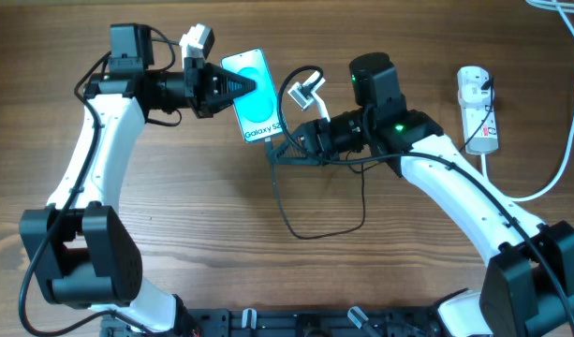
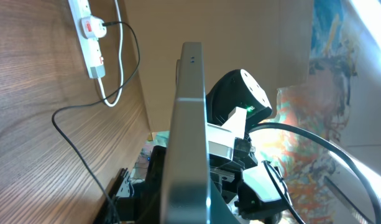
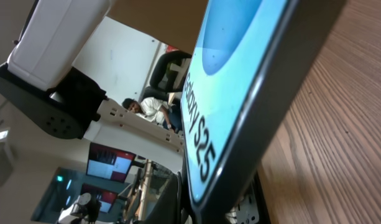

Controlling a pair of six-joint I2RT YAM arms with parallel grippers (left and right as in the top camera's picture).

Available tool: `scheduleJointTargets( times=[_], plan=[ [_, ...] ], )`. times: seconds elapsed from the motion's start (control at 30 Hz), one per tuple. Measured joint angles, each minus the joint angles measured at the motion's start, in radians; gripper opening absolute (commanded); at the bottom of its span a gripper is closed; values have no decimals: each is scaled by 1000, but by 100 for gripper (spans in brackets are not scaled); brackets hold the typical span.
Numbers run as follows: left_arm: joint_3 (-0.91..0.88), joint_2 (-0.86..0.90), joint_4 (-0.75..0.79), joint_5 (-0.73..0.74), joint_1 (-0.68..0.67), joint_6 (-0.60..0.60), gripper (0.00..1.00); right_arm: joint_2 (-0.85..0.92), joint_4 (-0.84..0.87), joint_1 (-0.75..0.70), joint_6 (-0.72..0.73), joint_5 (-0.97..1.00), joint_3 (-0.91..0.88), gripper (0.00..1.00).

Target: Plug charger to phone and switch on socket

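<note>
My left gripper (image 1: 232,89) is shut on the phone (image 1: 254,96) and holds it above the table, lit teal screen up. In the left wrist view I see the phone edge-on (image 2: 190,124). My right gripper (image 1: 280,150) is at the phone's lower end, shut on the tip of the charger (image 1: 310,232). The thin dark cable loops over the table from there. The connector itself shows at the phone's lower edge. In the right wrist view the phone (image 3: 240,74) is large in the frame, its end at my jaws (image 3: 230,208). The white socket (image 1: 478,112) lies at the far right, and it also shows in the left wrist view (image 2: 91,37).
A plug (image 1: 472,79) sits in the socket's upper outlet. A thicker white cable (image 1: 553,159) runs along the right edge of the wooden table (image 1: 202,215). A white bracket (image 1: 305,89) sits on the right wrist.
</note>
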Motion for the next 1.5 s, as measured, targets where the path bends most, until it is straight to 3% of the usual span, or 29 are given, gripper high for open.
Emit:
scheduleJointTargets(
  times=[0.53, 1.5],
  plan=[
    [0, 0, 7, 2, -2, -3, 4, 0, 3, -17, 2, -14, -2, 4],
    [18, 0, 18, 10, -18, -26, 4, 0, 230, -33, 208, -76, -37, 4]
  ],
)
